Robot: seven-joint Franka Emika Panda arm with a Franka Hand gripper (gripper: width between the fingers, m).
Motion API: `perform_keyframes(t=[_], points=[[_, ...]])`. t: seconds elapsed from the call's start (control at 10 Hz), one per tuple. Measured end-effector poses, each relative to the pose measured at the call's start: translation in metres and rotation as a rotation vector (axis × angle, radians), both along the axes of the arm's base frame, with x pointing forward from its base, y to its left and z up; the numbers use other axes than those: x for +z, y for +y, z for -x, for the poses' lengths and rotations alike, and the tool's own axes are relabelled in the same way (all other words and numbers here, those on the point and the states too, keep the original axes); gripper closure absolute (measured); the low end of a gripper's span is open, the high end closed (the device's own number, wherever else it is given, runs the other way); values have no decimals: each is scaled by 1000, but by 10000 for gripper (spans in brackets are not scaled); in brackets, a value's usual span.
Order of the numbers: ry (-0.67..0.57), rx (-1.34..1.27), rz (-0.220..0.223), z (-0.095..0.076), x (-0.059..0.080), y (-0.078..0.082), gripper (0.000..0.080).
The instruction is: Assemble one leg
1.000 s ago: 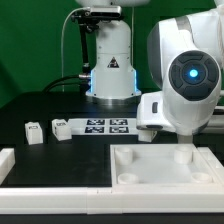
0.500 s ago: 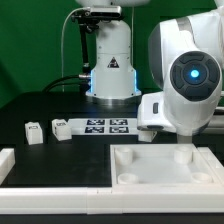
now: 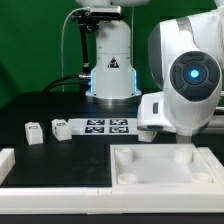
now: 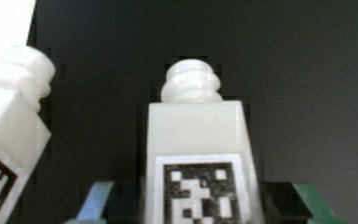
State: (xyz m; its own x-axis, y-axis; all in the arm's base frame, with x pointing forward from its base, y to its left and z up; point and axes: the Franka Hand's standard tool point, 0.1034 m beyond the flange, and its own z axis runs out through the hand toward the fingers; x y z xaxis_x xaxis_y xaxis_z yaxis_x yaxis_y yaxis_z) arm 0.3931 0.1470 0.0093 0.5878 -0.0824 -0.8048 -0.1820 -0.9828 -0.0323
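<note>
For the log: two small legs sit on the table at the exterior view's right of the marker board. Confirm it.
Wrong side: the two legs sit on the table at the exterior view's left of the marker board, as the exterior view shows.

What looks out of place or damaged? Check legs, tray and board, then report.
Nothing stands out. A leg and a second leg lie at the exterior view's left of the marker board. The tray sits flat. In the wrist view, another leg stands straight between the fingers. No damage shows.
</note>
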Motion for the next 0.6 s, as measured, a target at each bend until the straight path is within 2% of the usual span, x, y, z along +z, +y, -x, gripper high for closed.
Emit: perform_keyframes(t=[0.2, 0.3, 0.6], points=[[2, 1, -3, 0, 2, -1, 511], [10, 2, -9, -1, 12, -5, 511], [17, 7, -18, -11, 65, -9, 509]])
